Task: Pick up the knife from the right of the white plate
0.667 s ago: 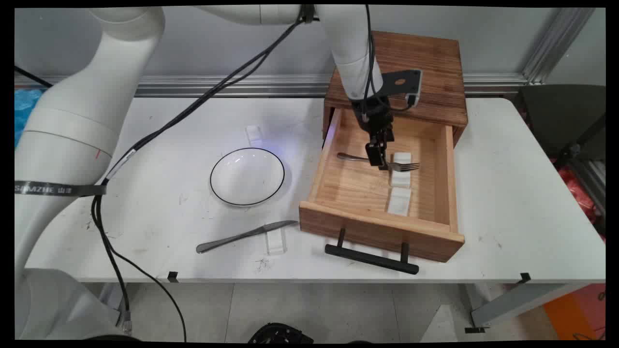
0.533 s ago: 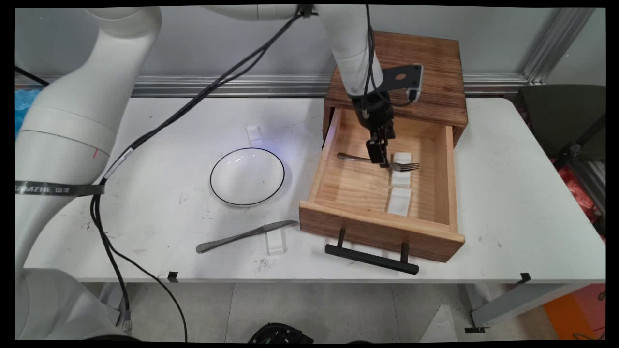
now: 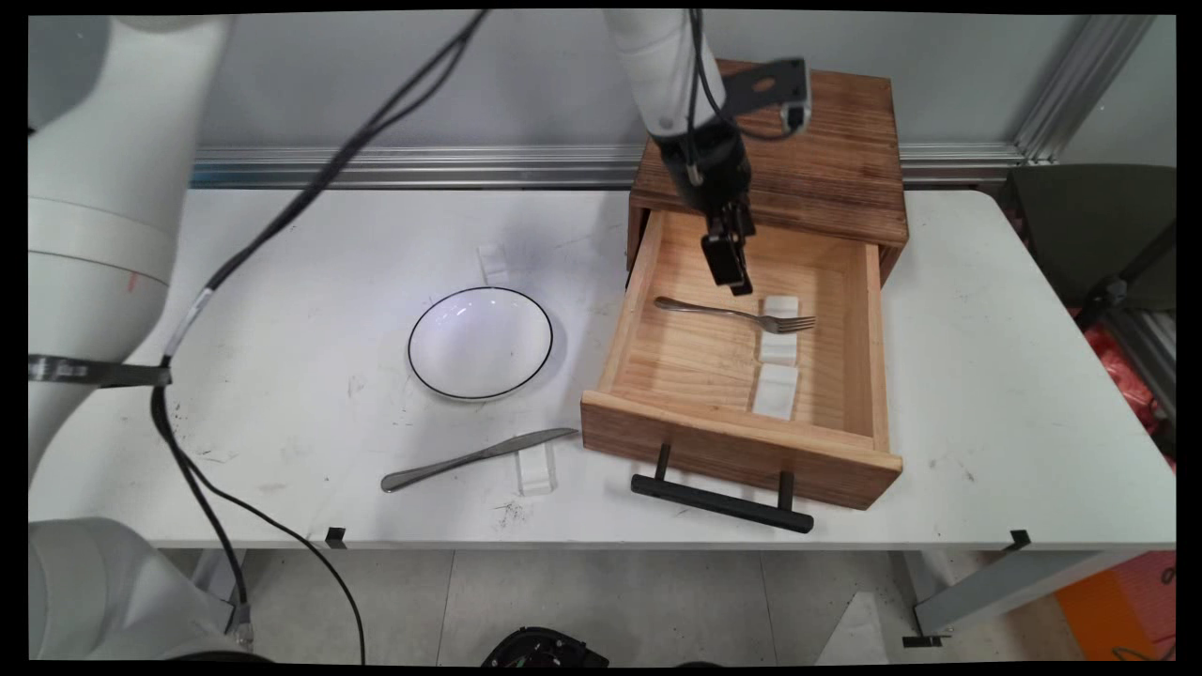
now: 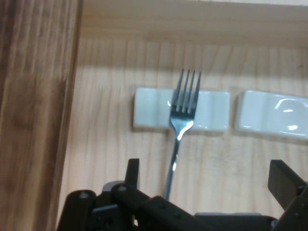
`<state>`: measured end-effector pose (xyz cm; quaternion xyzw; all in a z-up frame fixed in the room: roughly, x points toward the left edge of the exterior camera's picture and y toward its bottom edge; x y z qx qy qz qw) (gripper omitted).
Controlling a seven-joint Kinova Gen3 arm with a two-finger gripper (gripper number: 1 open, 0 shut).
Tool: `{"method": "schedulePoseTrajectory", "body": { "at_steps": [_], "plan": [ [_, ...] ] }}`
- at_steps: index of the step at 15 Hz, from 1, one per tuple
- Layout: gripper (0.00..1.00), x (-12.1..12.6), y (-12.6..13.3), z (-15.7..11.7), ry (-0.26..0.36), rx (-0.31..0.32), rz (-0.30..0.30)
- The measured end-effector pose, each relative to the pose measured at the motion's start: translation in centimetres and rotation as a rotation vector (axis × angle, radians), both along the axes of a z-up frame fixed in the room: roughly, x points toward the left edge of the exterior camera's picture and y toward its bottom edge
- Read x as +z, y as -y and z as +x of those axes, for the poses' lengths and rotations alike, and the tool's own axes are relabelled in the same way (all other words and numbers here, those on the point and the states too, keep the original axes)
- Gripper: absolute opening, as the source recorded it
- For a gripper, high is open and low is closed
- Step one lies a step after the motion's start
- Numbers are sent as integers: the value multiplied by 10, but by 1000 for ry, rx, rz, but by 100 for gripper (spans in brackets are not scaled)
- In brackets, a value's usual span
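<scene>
Wooden and pulled well out toward the near side, the drawer held a metal fork lying flat, its long axis running left to right, handle to the left and tines to the right. The tines rested across a white rest; a second white rest lay just nearer, apart from the fork. The black gripper hung directly above the fork's handle, a little toward the far side, clear of it and holding nothing. In the hand view its fingers stood wide apart, with the fork's shaft running up between them and the tines pointing away from the hand. So the fork lay straight below the hand, crossways to the spread of the fingers.

Out on the white table, well to the left of the drawer, sat a white bowl with a dark rim, and nearer, a table knife propped with its blade on a small white stand.
</scene>
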<state>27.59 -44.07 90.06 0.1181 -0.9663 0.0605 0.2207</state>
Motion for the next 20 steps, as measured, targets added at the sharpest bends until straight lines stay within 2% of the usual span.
{"method": "schedulePoseTrajectory", "body": {
  "at_steps": [4, 7, 10, 14, 20],
  "plan": [
    [100, 35, -29, 35, -15, 111, 31],
    [100, 51, -53, 59, -10, 176, 53],
    [100, 71, -94, 95, 14, 275, 94],
    [100, 84, -147, 130, 53, 374, 143],
    [100, 87, -215, 164, 112, 457, 191]
  ]
}}
